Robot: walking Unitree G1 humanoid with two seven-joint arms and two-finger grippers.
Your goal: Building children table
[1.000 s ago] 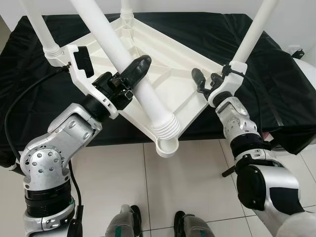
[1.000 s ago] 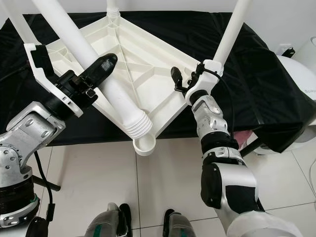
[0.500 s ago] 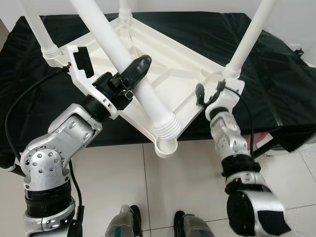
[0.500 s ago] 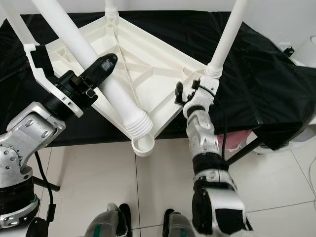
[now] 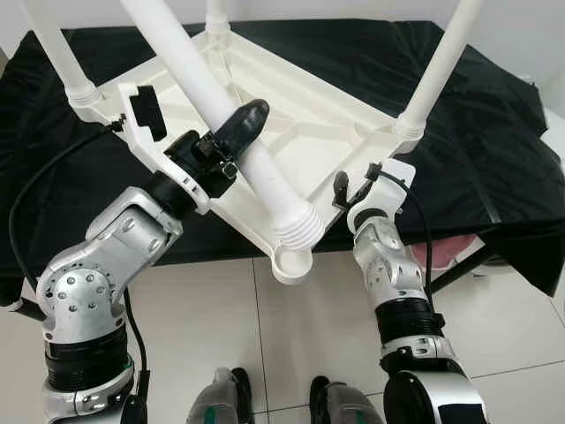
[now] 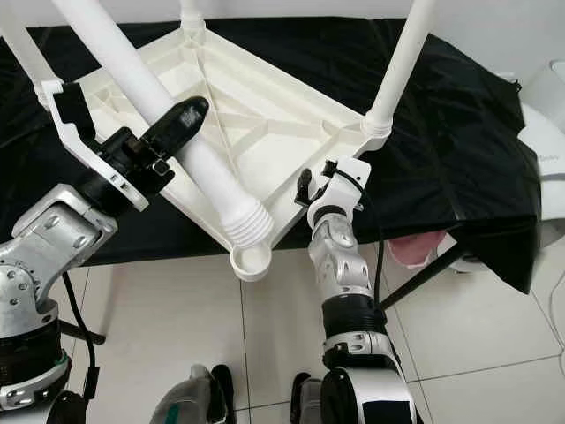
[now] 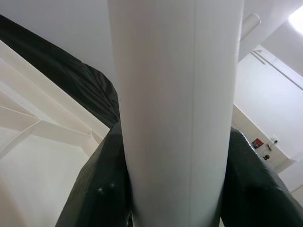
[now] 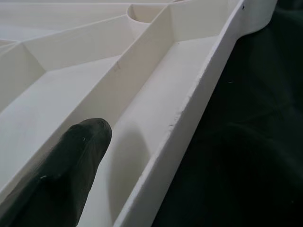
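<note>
While the white children's table (image 5: 291,132) lay upside down on a worktop (image 5: 494,115) draped in black cloth, its ribbed underside faced up and three legs stood in their corner sockets at 9, 12 and 2 o'clock. The left end effector (image 5: 231,132) was clamped on the fourth leg (image 5: 212,97); the left wrist view showed a black finger (image 7: 94,189) pressed against each side of the white tube. That leg leaned at an angle, its ribbed lower end (image 5: 300,231) sitting just above the empty round socket (image 5: 292,262) at the table's 6 o'clock corner, which hung past the worktop's near edge over the tiled floor (image 5: 494,327). The right end effector (image 5: 341,187) was at the table's edge around 4 o'clock, below the 2 o'clock leg (image 5: 433,71). One black fingertip (image 8: 71,161) was over the underside, inside the edge rib and clear of it; whether its fingers were parted or closed could not be told.
</note>
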